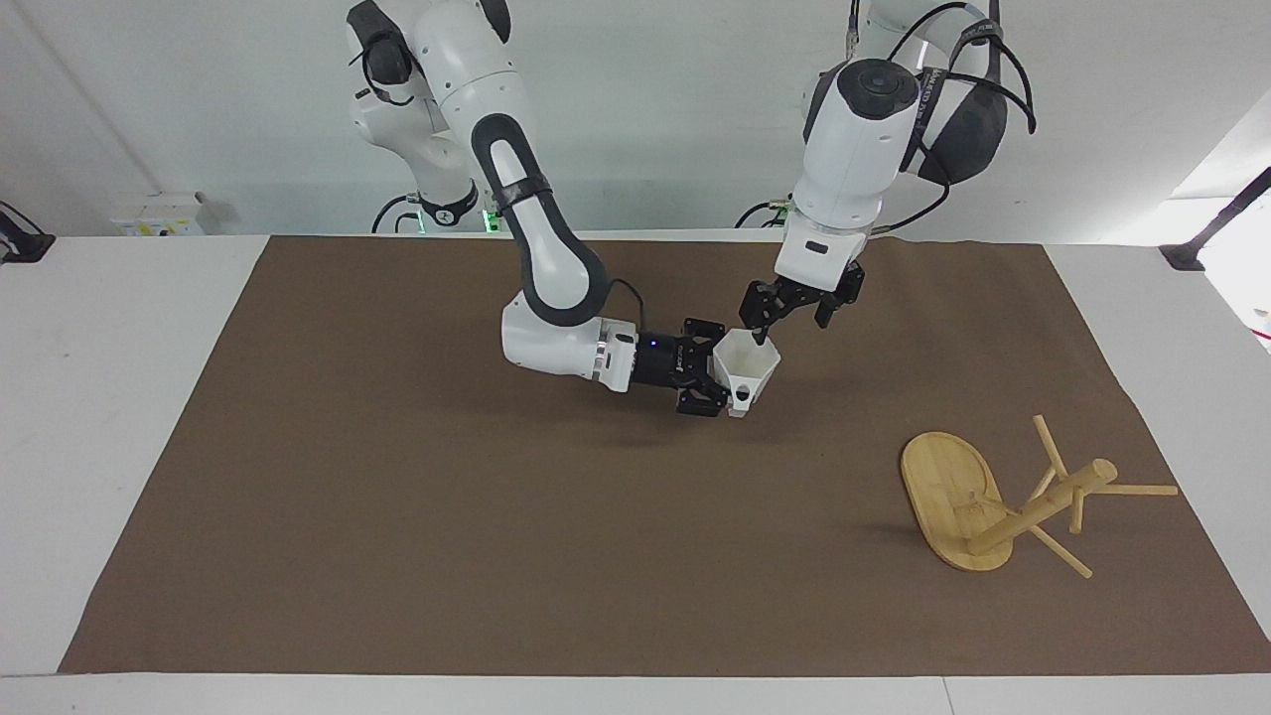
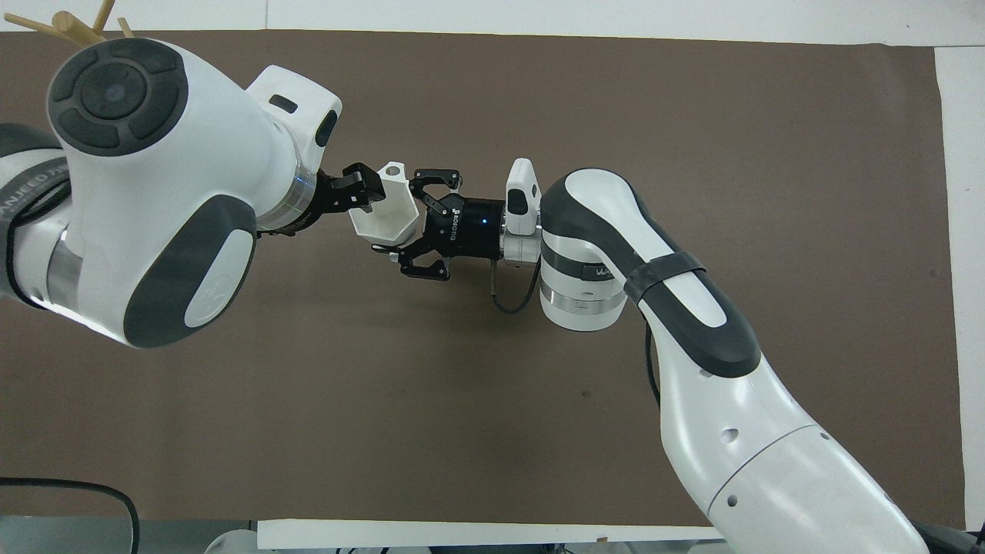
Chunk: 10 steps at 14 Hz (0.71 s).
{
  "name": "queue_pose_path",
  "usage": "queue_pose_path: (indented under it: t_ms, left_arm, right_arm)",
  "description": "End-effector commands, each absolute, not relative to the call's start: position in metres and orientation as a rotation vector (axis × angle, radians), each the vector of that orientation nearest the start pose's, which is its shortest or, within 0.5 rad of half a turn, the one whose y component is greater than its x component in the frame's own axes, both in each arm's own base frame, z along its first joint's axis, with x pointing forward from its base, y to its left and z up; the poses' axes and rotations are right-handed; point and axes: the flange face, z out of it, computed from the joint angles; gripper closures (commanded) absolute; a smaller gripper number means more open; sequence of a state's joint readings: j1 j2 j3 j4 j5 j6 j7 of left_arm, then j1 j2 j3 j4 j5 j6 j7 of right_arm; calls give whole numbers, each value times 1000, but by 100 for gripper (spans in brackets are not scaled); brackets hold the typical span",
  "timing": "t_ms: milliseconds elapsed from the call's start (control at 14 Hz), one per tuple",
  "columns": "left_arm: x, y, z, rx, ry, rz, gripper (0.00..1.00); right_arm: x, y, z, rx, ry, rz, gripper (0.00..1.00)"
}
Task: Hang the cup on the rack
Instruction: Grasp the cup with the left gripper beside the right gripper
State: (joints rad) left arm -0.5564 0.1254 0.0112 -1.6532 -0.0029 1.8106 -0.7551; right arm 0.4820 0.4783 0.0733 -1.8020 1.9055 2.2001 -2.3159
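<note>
Between both grippers, faceted white cup point(image 1: 747, 365)

Robotics lab, two Franka arms point(image 1: 541, 238), brown mat point(image 1: 397, 516), white walls

Facing view: high, across table point(image 1: 149, 298), looking toward robots, wide. Overhead view: above robots' end, steeply down, closer. Both share brown mat point(image 2: 492, 385), half-turn apart.
</note>
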Motion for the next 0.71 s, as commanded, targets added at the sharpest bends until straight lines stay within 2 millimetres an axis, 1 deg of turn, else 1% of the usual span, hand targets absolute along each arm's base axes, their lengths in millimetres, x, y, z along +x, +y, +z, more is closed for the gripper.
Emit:
queue_pose_path:
  t_ms: [0,143,214,500,571,643]
  left_arm:
    - [520,-320,532,-3134,-427,-65,6]
    - [517,-321,524,-3126,-439,-46,14]
    - [516,-321,520,-3121,-436,-37,16]
    - [511,-321,510,-3133,-463,-10,17]
    - [510,-320,505,-3131,-493,-10,25]
    - [509,-320,499,-3134,-508,-9,26]
  right_arm:
    - [552,384,317,-1444,-1235,-1242,83]
    - [552,383,316,-1445,-1249,-1252,83]
    - [552,383,316,-1444,-1250,-1253,82]
    - [553,384,318,-1442,-1252,-1257,82]
    - [554,383,318,-1443,-1252,-1258,82]
    - [554,382,318,-1450,-1253,-1259,82]
